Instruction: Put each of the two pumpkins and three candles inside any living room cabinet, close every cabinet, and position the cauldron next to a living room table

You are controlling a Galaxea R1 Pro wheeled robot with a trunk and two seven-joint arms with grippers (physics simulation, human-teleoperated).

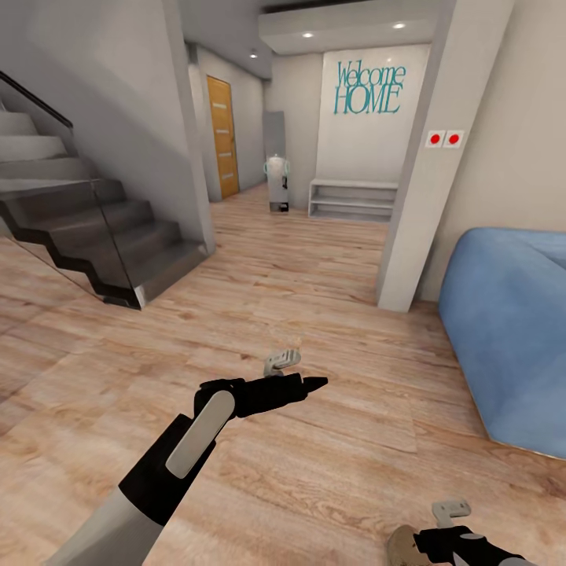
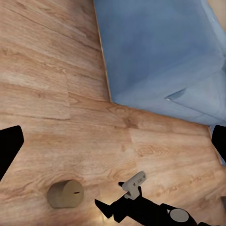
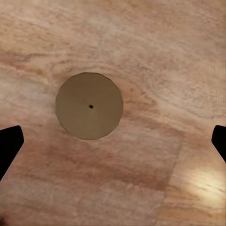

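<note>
- Candle (image 3: 89, 106) stands upright on the wooden floor (image 1: 314, 299), seen from straight above in my right wrist view as a beige-grey round top with a small dark dot at its centre; nothing touches it
- Same candle appears in my left wrist view (image 2: 65, 193) as a stubby cylinder on the planks, just beside the right arm; in the head view a beige sliver of it (image 1: 401, 544) peeks out at the bottom edge, partly hidden by that arm
- My right gripper (image 3: 113, 146) hangs above the candle with its fingers spread wide; the two black fingertips (image 3: 9, 146) sit at opposite edges of the wrist picture, well apart from the candle, which lies between them but off to one side
- I see the right gripper (image 1: 452, 511) low in the head view, pointing down at the floor
- My left gripper (image 1: 283, 360) is held out over bare floor in front of me, well apart from the candle; its fingers are spread too, the dark tips (image 2: 9, 146) showing at both edges of the left wrist picture
- Blue beanbag-like cushion (image 1: 511, 338) rests on the floor to my right; its corner lies near the right arm in the left wrist view (image 2: 160, 52)
- Further off I see a dark staircase (image 1: 86, 228) with a glass side on the left; a white pillar (image 1: 424, 181) with two red buttons; a "Welcome HOME" sign (image 1: 369, 88) on the far wall above a low white shelf (image 1: 354, 198); a wooden door (image 1: 222, 134) down the hallway
</note>
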